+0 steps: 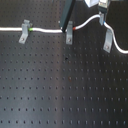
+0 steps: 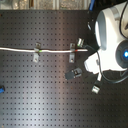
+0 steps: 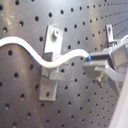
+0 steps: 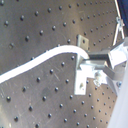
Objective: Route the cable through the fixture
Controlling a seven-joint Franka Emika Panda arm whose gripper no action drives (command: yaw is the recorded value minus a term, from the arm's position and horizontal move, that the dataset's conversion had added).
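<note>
In the first exterior view the white cable runs from the left through a metal fixture clip, where its green band shows. It goes on to a middle clip with the red band beside it. From there it arcs up to my gripper, then drops past a third clip to the right edge. In the first wrist view the gripper is shut on the cable, which lies across a clip. The second wrist view shows the same grip.
Everything sits on a black perforated breadboard. In the second exterior view the white arm covers the right side, over the cable's end there. A dark part of my hand hangs over the board below the middle clip. A blue object is at the second exterior view's left edge.
</note>
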